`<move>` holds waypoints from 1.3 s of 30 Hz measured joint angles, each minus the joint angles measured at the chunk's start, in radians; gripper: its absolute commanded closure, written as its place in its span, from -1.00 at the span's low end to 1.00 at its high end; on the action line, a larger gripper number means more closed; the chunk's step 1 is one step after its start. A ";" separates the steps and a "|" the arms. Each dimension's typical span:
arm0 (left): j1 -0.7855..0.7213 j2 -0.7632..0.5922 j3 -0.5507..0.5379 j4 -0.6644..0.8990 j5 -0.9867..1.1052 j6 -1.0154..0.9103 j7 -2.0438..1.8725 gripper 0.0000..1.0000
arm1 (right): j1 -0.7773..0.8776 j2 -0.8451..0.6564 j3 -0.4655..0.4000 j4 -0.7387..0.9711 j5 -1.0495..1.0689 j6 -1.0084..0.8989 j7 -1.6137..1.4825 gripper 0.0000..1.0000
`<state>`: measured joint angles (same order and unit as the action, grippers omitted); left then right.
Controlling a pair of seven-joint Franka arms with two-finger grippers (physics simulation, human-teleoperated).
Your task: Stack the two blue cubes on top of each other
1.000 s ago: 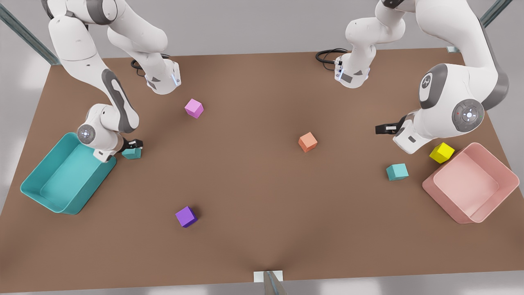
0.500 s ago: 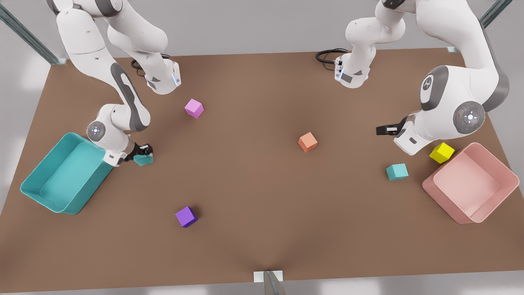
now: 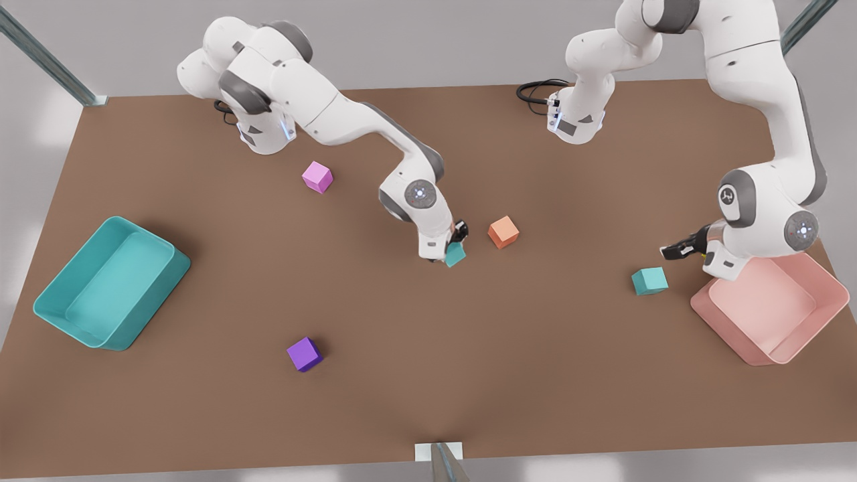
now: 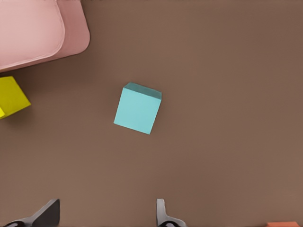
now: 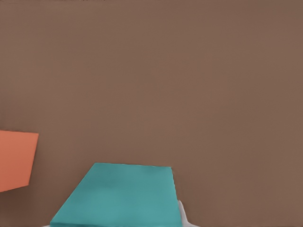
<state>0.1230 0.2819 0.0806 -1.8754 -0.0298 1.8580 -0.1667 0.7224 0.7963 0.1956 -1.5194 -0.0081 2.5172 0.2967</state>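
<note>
One blue cube [image 3: 456,254] is clamped in my right gripper [image 3: 454,246], which is shut on it near the table's middle, just to the front view's left of the orange cube [image 3: 503,231]. In the right wrist view this cube [image 5: 118,196] sits low between the fingers, with one fingertip [image 5: 182,216] beside it. The other blue cube [image 3: 649,280] rests alone on the table toward the front view's right. My left gripper [image 3: 675,250] hovers open a little beyond it, and its wrist view shows the cube [image 4: 137,109] ahead of the spread fingers [image 4: 162,213].
A pink bin [image 3: 830,314] stands at the front view's right under the left arm, with a yellow cube [image 4: 10,97] beside its wall [image 4: 75,33]. A teal bin [image 3: 60,321] is at the far left. A pink cube [image 3: 317,177] and a purple cube [image 3: 304,353] lie apart.
My right gripper has carried its blue cube from beside the teal bin to the table's middle, next to the orange cube. My left gripper has moved toward the other blue cube.
</note>
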 measured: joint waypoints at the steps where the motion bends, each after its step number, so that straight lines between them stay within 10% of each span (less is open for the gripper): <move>1: 0.001 0.009 0.003 -0.015 -0.002 0.044 0.008 -1.00 | 0.017 0.025 -0.008 0.025 -0.009 0.000 0.048 -0.23; 3: -0.001 0.027 0.005 -0.026 -0.004 0.114 0.037 -1.00 | 0.042 0.056 -0.026 0.055 -0.021 -0.001 0.136 -0.31; 5: -0.002 0.049 0.005 -0.030 -0.006 0.164 0.071 -1.00 | 0.049 0.072 -0.031 0.076 -0.032 -0.003 0.220 -1.00; 15: -0.005 0.181 0.004 -0.032 -0.011 0.330 0.195 -1.00 | -0.043 -0.101 -0.022 0.184 0.020 -0.157 0.523 -1.00; 22: -0.003 0.248 0.004 -0.039 -0.013 0.383 0.249 -1.00 | -0.493 -0.236 -0.050 0.205 0.006 -0.663 0.428 -1.00; 30: -0.002 0.307 0.003 -0.039 -0.016 0.406 0.290 -1.00 | -0.543 -0.680 -0.064 0.024 -0.104 -0.985 0.138 -1.00; 32: -0.003 0.314 0.001 -0.038 -0.016 0.416 0.288 -0.11 | -0.542 -0.673 -0.068 0.004 -0.107 -1.008 0.084 -1.00; 39: -0.007 0.304 -0.016 -0.033 -0.021 0.438 0.276 0.20 | -0.552 -0.670 -0.073 -0.009 -0.113 -1.052 -0.064 -1.00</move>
<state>0.1162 0.5854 0.0650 -1.9087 -0.0503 2.2957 0.1092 0.1708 0.1268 0.1226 -1.5281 -0.1207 1.4653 0.2328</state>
